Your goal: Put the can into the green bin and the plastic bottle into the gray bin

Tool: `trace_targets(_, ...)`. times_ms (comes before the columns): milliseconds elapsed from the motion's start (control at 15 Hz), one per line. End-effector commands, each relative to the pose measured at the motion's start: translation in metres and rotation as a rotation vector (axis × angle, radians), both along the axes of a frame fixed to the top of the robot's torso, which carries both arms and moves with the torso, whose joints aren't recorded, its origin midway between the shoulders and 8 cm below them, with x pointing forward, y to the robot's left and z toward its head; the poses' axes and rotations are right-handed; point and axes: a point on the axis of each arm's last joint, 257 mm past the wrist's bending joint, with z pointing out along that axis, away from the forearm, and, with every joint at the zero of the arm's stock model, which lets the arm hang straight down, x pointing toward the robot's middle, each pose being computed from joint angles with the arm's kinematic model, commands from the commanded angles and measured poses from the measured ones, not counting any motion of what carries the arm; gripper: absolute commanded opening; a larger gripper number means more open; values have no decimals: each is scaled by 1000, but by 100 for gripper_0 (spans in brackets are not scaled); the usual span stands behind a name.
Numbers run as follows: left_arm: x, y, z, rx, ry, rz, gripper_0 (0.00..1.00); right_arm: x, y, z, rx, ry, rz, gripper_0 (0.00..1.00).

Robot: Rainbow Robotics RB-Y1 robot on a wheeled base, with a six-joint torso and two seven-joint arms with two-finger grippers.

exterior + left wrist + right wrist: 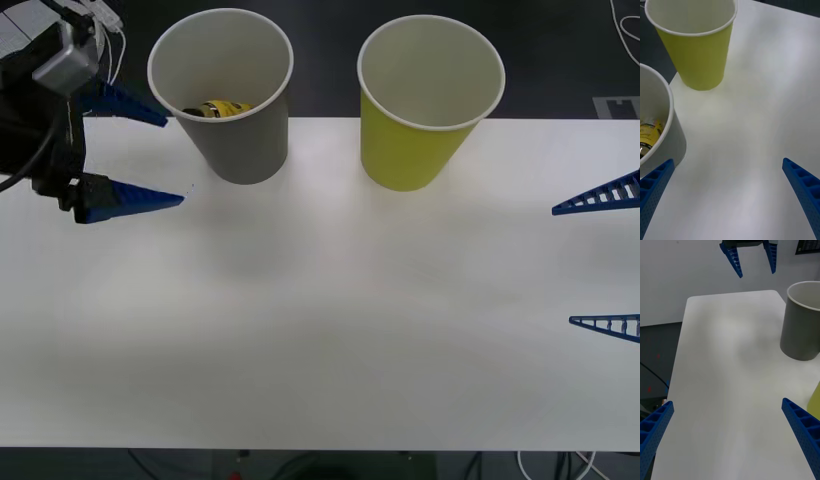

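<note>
Bottle half of the sorting task, judged complete: the plastic bottle point(222, 108) lies inside the gray bin point(235, 145), beside the green bin point(415, 150) on the table point(320, 330). The left gripper point(150, 155) hangs just beside the gray bin, jaws wide and empty; the right gripper point(600, 260) waits at the table's right edge, likewise spread and empty. A clean withdrawal should lift clear without nudging the rim (light paper tips easily). The left wrist view confirms the bottle's label inside; the right wrist view sees just the bin's outer wall.
</note>
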Motion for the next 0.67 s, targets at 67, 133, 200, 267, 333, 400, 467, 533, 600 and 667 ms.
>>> trace_targets(67,-14,10,-9,-9,-44,-70,100,0,0,0,0,0,0,100)
trace_targets(133,-19,13,-12,-9,-60,-90,100,0,0,0,0,0,0,100)
trace_targets(200,-24,16,-17,-10,-76,-113,100,0,0,0,0,0,0,100)
trace_targets(267,-30,19,-22,-2,-89,-131,100,0,0,0,0,0,0,100)
trace_targets(333,-36,22,-26,-1,-98,-142,100,0,0,0,0,0,0,100)
trace_targets(400,-46,21,-29,-3,-109,-163,100,0,0,0,0,0,0,100)
trace_targets(467,-53,22,-31,-3,-108,-167,100,0,0,0,0,0,0,100)
trace_targets(533,-61,22,-33,4,-112,-173,100,0,0,0,0,0,0,100)
trace_targets(600,-71,23,-33,15,-121,-179,100,0,0,0,0,0,0,100)
trace_targets(667,-77,23,-34,17,-125,-180,100,0,0,0,0,0,0,100)
